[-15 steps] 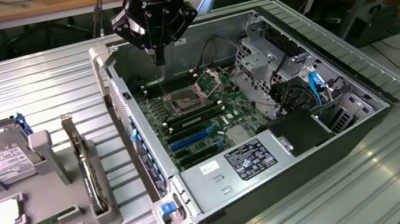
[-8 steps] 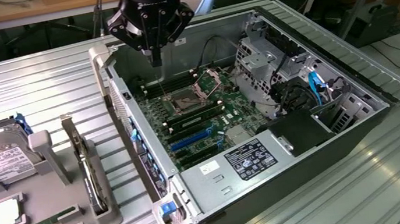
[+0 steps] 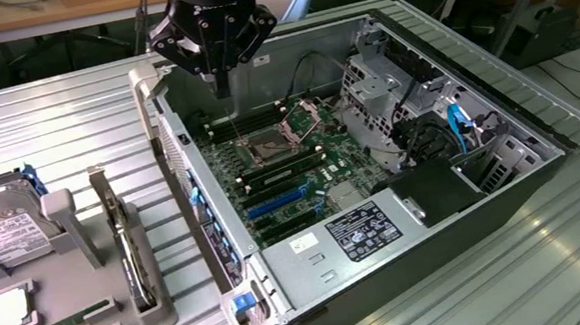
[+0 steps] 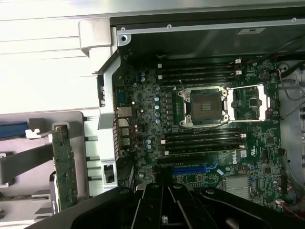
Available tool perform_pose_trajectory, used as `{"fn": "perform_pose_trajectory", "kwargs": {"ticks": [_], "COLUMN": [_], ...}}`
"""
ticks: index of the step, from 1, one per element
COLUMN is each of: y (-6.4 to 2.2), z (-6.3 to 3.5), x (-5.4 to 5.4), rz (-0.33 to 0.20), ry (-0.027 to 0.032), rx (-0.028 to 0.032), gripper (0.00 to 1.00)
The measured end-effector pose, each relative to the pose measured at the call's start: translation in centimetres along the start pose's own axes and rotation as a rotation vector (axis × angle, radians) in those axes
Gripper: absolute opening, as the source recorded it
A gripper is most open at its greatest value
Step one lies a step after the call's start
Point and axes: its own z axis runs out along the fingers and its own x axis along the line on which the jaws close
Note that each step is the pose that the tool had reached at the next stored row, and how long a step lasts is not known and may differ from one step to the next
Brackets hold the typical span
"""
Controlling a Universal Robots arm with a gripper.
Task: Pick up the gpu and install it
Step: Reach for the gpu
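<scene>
A workshop-like lab: an open computer case (image 3: 421, 280) on a ribbed metal desk (image 3: 56, 118), wooden workbenches (image 3: 20, 17) behind it.

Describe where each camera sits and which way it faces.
Exterior view: off the arm, raised, looking down at the open grey metal computer case; the black tool hangs shut above it.
Wrist view: on the wrist, looking down onto the green motherboard; the tool shows.
Shared: the silver square processor socket and the slim upright gpu card beside the case.
</scene>
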Motion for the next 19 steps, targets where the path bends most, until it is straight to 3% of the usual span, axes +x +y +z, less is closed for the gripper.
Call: {"fn": "perform_pose_trajectory", "kwargs": {"ticks": [19], "y": [-0.20], "z": [-0.02], "x": [1.8], "rz": [0.000], "ry": [0.0003], "rx": [0.0000], "gripper": [0.11]}}
